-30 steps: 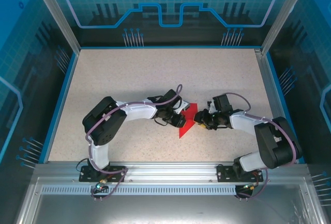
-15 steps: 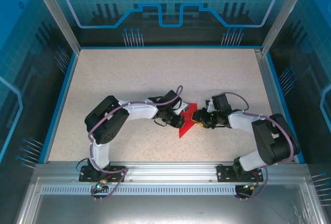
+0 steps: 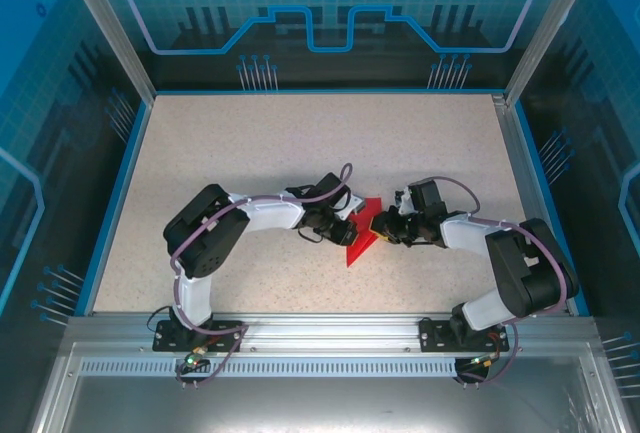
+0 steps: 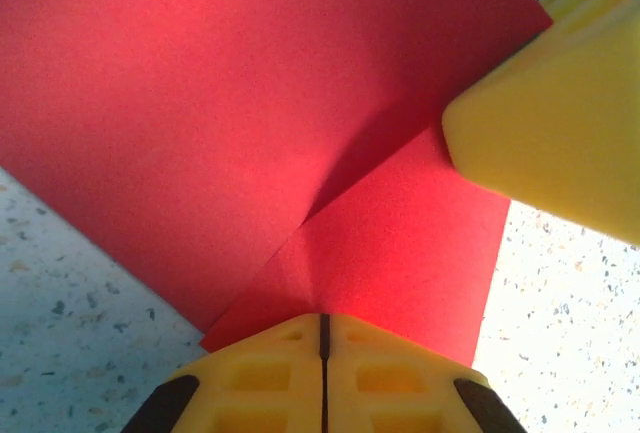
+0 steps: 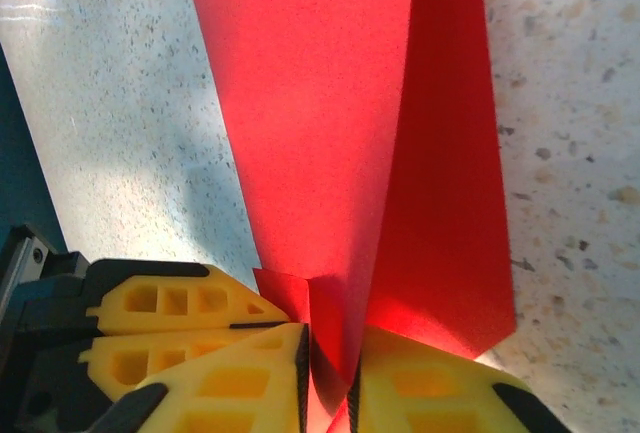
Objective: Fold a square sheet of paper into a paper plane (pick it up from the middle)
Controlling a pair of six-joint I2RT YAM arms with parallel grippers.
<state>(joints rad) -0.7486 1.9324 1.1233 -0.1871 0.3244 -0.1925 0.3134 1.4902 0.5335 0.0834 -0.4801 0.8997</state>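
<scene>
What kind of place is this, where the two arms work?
Probably a robot test or demonstration cell: a speckled table enclosed by aluminium frame posts and blue printed see-through panels, with a metal mounting rail in front.

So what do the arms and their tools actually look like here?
The left arm and right arm match: white links, black joint housings, a looping purple-grey cable along each. The left tool and right tool have blocky yellow fingers with cut-out pockets, on black mounts.

Partly folded red paper sheet (image 3: 357, 245), layers lifted, lying centrally, tip toward near edge.
</scene>
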